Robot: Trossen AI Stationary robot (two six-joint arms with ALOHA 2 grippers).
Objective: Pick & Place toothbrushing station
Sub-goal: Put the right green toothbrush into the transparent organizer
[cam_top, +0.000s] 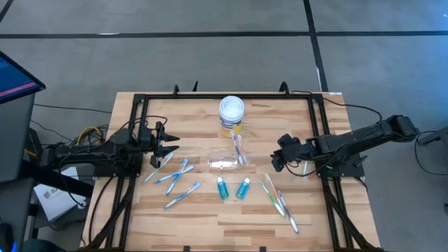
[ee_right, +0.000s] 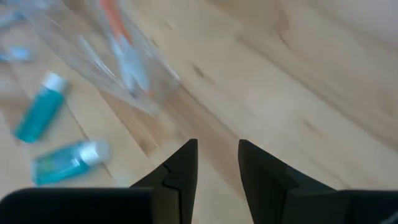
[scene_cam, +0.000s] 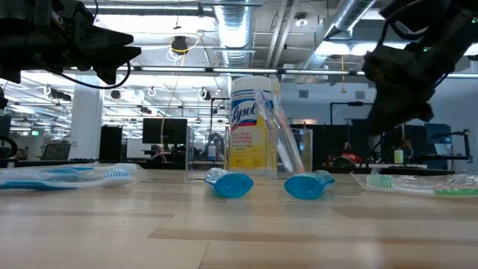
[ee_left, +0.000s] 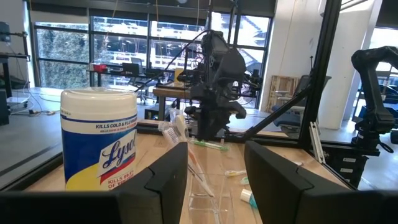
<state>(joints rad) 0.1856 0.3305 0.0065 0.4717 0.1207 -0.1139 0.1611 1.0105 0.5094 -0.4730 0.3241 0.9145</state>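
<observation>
A small clear cup [cam_top: 227, 163] stands at the table's middle with two toothbrushes [cam_top: 238, 147] leaning in it; both also show in the low view, the cup [scene_cam: 297, 149] and the brushes [scene_cam: 275, 127]. Two teal tubes [cam_top: 222, 187] [cam_top: 243, 188] lie nearer the table's front edge. Several toothbrushes lie flat on the left [cam_top: 173, 176] and the right [cam_top: 277, 198]. My left gripper [cam_top: 169, 145] is open and empty, left of the cup. My right gripper [cam_top: 278, 158] is open and empty, right of the cup, its fingers [ee_right: 184, 163] pointing down at bare wood.
A yellow jar with a white lid [cam_top: 232, 112] stands just beyond the cup. A black frame [cam_top: 210, 96] runs round the table's edges. Bare wood [cam_top: 231, 224] lies toward the front edge.
</observation>
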